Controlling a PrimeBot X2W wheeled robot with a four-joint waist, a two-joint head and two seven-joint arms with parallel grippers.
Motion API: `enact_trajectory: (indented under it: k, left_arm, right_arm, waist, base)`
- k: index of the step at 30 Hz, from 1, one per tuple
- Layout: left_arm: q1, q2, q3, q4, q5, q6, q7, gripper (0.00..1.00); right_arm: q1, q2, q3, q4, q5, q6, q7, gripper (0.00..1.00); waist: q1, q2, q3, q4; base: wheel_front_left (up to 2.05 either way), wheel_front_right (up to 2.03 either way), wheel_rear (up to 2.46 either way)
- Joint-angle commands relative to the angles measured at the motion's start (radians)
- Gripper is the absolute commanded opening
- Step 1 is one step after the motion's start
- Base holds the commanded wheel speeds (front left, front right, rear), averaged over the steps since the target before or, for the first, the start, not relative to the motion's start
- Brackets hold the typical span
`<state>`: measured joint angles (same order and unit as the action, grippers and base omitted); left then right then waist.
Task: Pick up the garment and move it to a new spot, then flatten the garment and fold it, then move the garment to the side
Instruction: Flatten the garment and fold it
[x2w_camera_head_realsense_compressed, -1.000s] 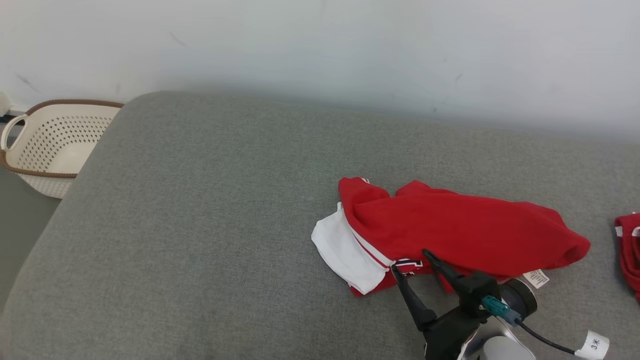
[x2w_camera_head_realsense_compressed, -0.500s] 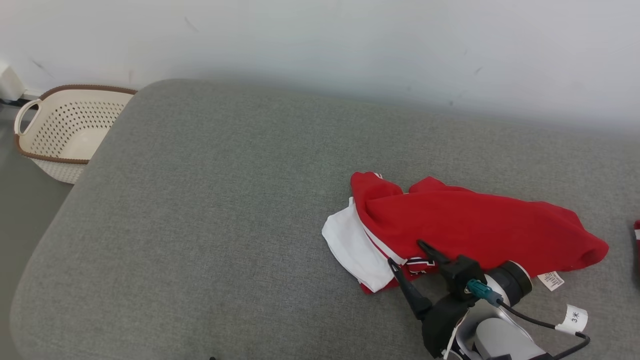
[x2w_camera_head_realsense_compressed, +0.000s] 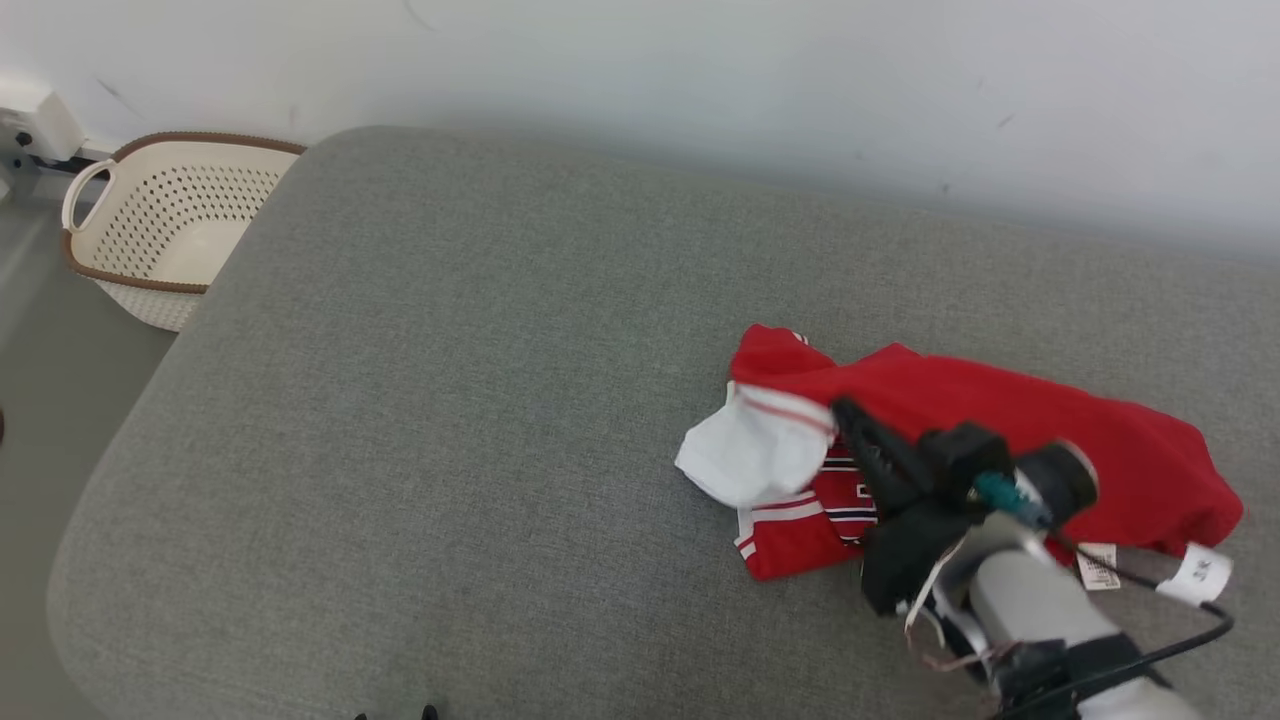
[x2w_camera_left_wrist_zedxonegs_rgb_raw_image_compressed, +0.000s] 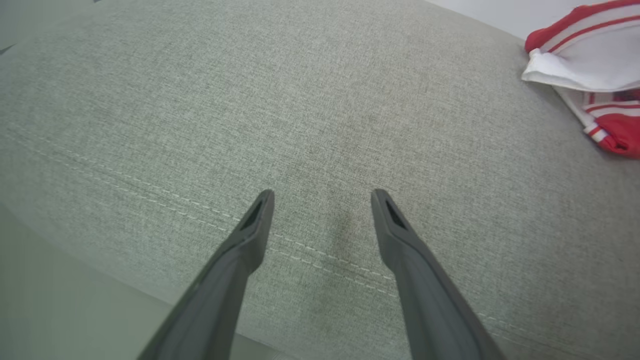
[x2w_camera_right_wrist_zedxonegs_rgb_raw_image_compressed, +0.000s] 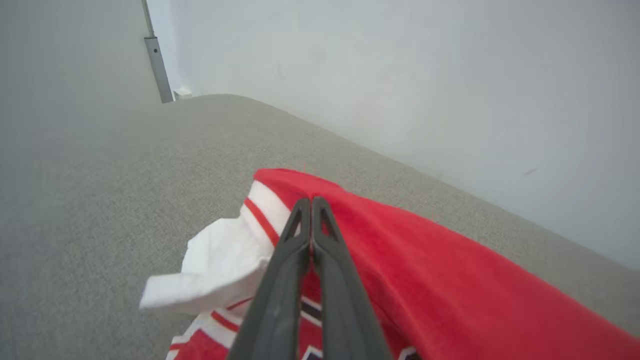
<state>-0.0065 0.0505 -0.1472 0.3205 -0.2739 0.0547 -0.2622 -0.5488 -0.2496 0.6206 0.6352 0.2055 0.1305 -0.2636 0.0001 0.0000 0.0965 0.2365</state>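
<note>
The garment (x2w_camera_head_realsense_compressed: 1010, 425) is red with a white panel and striped trim, lying crumpled on the right part of the grey cushion (x2w_camera_head_realsense_compressed: 480, 400). My right gripper (x2w_camera_head_realsense_compressed: 842, 410) is shut on the garment's striped edge, which is lifted off the cushion with the white panel (x2w_camera_head_realsense_compressed: 750, 460) hanging from it. From the right wrist, the two fingers (x2w_camera_right_wrist_zedxonegs_rgb_raw_image_compressed: 282, 265) are pressed together over the garment (x2w_camera_right_wrist_zedxonegs_rgb_raw_image_compressed: 430, 270), pinching its red and white fold. My left gripper (x2w_camera_left_wrist_zedxonegs_rgb_raw_image_compressed: 322, 196) stands open above the cushion's stitched front edge, holding nothing, and the garment (x2w_camera_left_wrist_zedxonegs_rgb_raw_image_compressed: 590, 55) lies off to its upper right.
A cream perforated basket (x2w_camera_head_realsense_compressed: 160, 235) with a brown rim stands on the floor beyond the cushion's left end. A pale wall (x2w_camera_head_realsense_compressed: 700, 70) runs along the back. The cushion's left and middle stretch bare. A tagged cable (x2w_camera_head_realsense_compressed: 1190, 575) trails from the right wrist.
The right gripper went from open at the garment's near edge to shut on it, and pulled that edge up and back, bunching the white panel. The head camera also shifted.
</note>
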Motion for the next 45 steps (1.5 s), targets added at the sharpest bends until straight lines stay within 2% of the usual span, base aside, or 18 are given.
enact_trajectory:
  k: [1,4,7,14,18,19,20,21,22,26,30,36,45]
  left_arm:
    - [-0.004,0.000,-0.008,0.001,-0.012,0.002,-0.003,1.00]
    - [-0.018,0.001,-0.025,0.001,-0.019,0.002,-0.003,1.00]
    - [-0.033,0.000,-0.051,0.004,-0.026,0.002,-0.003,1.00]
    - [-0.089,0.000,-0.154,0.001,-0.032,-0.004,-0.003,1.00]
    - [-0.102,0.000,-0.191,-0.009,-0.051,0.007,-0.003,1.00]
    - [-0.104,0.000,-0.198,-0.009,-0.050,0.010,-0.003,1.00]
    - [-0.104,0.000,-0.198,-0.009,-0.050,0.010,-0.003,1.00]
    - [-0.105,0.000,-0.203,-0.009,-0.053,0.011,-0.003,1.00]
    - [-0.106,0.000,-0.204,-0.010,-0.053,0.013,-0.003,1.00]
    - [-0.100,0.000,-0.198,-0.014,-0.056,0.023,-0.003,1.00]
    - [-0.108,0.000,-0.186,-0.020,-0.052,0.026,-0.003,1.00]
    - [-0.115,0.001,-0.163,-0.043,-0.026,0.027,-0.003,1.00]
    - [-0.083,0.001,-0.096,-0.050,0.020,0.011,-0.003,1.00]
  right_arm:
    - [-0.026,-0.013,-0.015,-0.025,-0.011,0.000,-0.001,0.00]
    - [-0.097,-0.031,-0.049,-0.032,-0.029,0.000,-0.001,0.00]
    - [-0.178,-0.053,-0.077,0.011,-0.053,0.000,-0.001,0.00]
    - [-0.385,-0.132,-0.140,0.224,-0.117,0.000,-0.001,0.00]
    - [-0.495,-0.179,-0.225,0.355,-0.166,0.000,-0.001,0.00]
    - [-0.518,-0.192,-0.256,0.388,-0.183,0.000,-0.001,0.38]
    - [-0.518,-0.192,-0.256,0.388,-0.183,0.000,-0.001,0.38]
    - [-0.535,-0.203,-0.288,0.426,-0.202,0.000,0.004,0.76]
    - [-0.549,-0.205,-0.318,0.457,-0.218,0.000,0.007,1.00]
    - [-0.579,-0.191,-0.412,0.510,-0.284,0.000,0.002,1.00]
    - [-0.551,-0.173,-0.495,0.510,-0.314,0.000,-0.002,1.00]
    - [-0.402,-0.122,-0.541,0.330,-0.270,0.000,-0.002,1.00]
    - [-0.087,-0.072,-0.505,0.073,-0.134,0.000,-0.002,1.00]
  waist:
    - [-0.0001,0.0000,0.013,-0.001]
    - [-0.0001,0.0000,0.033,0.004]
    - [-0.0001,0.0000,0.057,0.022]
    - [-0.0001,0.0000,0.119,0.109]
    - [-0.0001,0.0000,0.153,0.161]
    - [-0.0001,0.0000,0.159,0.170]
    - [-0.0001,0.0000,0.159,0.170]
    - [-0.0001,0.0000,0.163,0.179]
    - [-0.0001,0.0000,0.165,0.185]
    - [-0.0001,0.0000,0.166,0.185]
    - [-0.0001,0.0000,0.154,0.154]
    - [-0.0001,0.0000,0.111,0.079]
    - [-0.0001,0.0000,0.009,-0.060]
  base:
    - [0.00,0.00,0.00]
    - [0.00,0.00,0.00]
    - [0.00,0.00,0.00]
    - [0.00,0.00,0.00]
    - [0.00,0.00,0.00]
    - [0.00,0.00,0.00]
    - [0.00,0.00,0.00]
    - [0.00,0.00,0.00]
    - [0.00,0.00,0.00]
    - [0.00,0.00,0.00]
    - [0.00,0.00,0.00]
    - [0.00,0.00,0.00]
    - [0.00,0.00,0.00]
